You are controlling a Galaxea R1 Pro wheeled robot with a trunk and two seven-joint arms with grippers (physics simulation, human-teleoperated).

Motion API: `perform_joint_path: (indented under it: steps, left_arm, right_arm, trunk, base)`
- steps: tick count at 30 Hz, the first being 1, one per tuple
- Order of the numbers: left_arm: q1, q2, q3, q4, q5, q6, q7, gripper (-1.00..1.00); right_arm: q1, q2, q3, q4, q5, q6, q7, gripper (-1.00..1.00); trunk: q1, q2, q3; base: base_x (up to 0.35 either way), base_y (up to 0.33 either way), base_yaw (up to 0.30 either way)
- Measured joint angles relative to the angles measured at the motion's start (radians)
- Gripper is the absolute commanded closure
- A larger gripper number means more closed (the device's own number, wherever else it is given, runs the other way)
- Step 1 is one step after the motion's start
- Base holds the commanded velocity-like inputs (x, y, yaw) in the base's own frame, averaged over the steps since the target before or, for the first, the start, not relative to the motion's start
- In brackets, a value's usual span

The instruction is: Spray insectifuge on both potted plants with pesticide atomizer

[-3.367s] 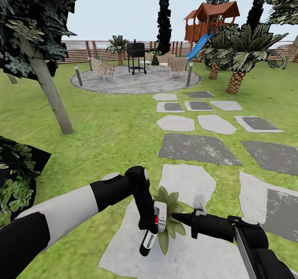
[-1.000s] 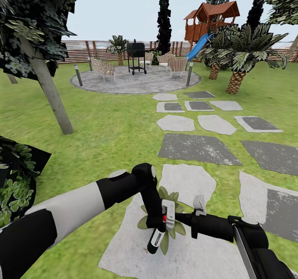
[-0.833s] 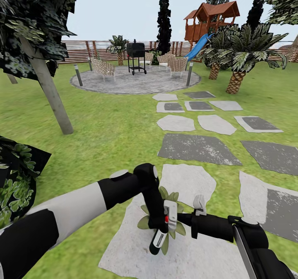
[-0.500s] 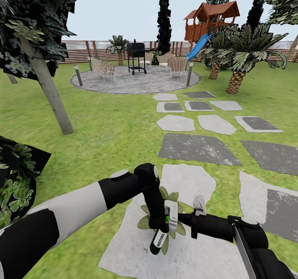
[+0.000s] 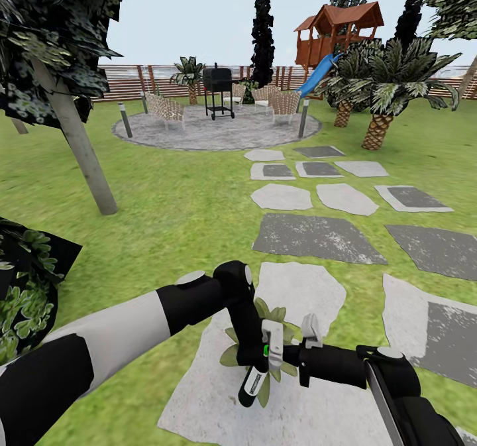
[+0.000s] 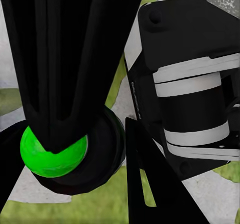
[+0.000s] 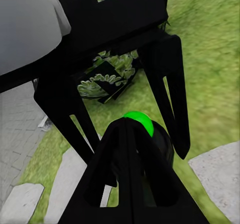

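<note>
One pesticide atomizer (image 5: pixel 262 360) hangs in my left claw (image 5: pixel 255 356), which is clamped on its neck; the collar glows green. It sits tilted right over a potted plant (image 5: pixel 275 320) on a pale stepping stone (image 5: pixel 311 293). My right claw (image 5: pixel 288 353) points in from the right, its tip at the trigger head; I cannot tell how far it is open.

The right end effector (image 5: pixel 289 353) has slid in to the atomizer (image 5: pixel 262 360) — its collar turned green.
</note>
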Motion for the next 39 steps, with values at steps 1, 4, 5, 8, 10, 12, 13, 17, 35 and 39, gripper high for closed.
perform_joint_path:
  steps: [1, 4, 5, 8, 10, 12, 13, 17, 35, 39]
  left_arm:
    - [0.0, 0.0, 0.0, 0.0, 0.0, 0.0, 0.0, 1.0]
    - [0.0, 0.0, 0.0, 0.0, 0.0, 0.0, 0.0, 1.0]
    - [0.0, 0.0, 0.0, 0.0, 0.0, 0.0, 0.0, 1.0]
    - [0.0, 0.0, 0.001, -0.001, 0.0, 0.0, 0.0, 1.0]
    - [0.0, 0.0, 0.001, -0.001, 0.0, 0.0, 0.0, 1.0]
    - [0.001, 0.0, 0.001, -0.001, 0.0, -0.001, 0.0, 1.0]
    - [0.002, 0.0, 0.001, -0.001, 0.0, -0.001, -0.001, 1.0]
    - [0.005, 0.0, 0.001, -0.002, 0.0, -0.001, -0.001, 1.0]
    - [0.011, 0.007, 0.012, -0.002, 0.003, -0.015, -0.004, 1.0]
    - [0.011, 0.009, 0.013, -0.002, 0.002, -0.018, -0.005, 1.0]
  right_arm:
    - [0.0, 0.0, 0.0, 0.0, 0.0, 0.0, 0.0, 1.0]
    - [0.0, 0.0, 0.0, 0.0, 0.0, 0.0, 0.0, 1.0]
    - [0.0, 0.0, 0.0, 0.0, 0.0, 0.0, 0.0, 1.0]
    - [0.0, -0.001, 0.0, 0.0, 0.0, 0.0, 0.0, 1.0]
    - [0.0, 0.0, 0.0, 0.0, 0.0, 0.0, 0.0, 1.0]
    - [0.0, 0.0, 0.0, 0.0, 0.0, 0.0, 0.0, 1.0]
    - [0.0, 0.0, 0.0, 0.0, 0.0, 0.0, 0.0, 1.0]
    - [0.0, 0.0, 0.0, 0.0, 0.0, -0.001, 0.0, 1.0]
    - [0.0, -0.002, 0.0, 0.0, 0.0, -0.002, 0.0, 1.0]
    - [0.0, -0.002, 0.0, 0.0, 0.0, -0.002, 0.0, 1.0]
  trunk:
    - [0.0, 0.0, 0.0]
    - [0.0, 0.0, 0.0]
    - [0.0, 0.0, 0.0]
    - [0.0, 0.0, 0.0]
    - [0.0, 0.0, 0.0]
    - [0.0, 0.0, 0.0]
    - [0.0, 0.0, 0.0]
    - [0.0, 0.0, 0.0]
    - [0.0, 0.0, 0.0]
    - [0.0, 0.0, 0.0]
  base:
    - [0.0, 0.0, 0.0]
    - [0.0, 0.0, 0.0]
    - [0.0, 0.0, 0.0]
    - [0.0, 0.0, 0.0]
    - [0.0, 0.0, 0.0]
    - [0.0, 0.0, 0.0]
    - [0.0, 0.0, 0.0]
    - [0.0, 0.0, 0.0]
    - [0.0, 0.0, 0.0]
    - [0.0, 0.0, 0.0]
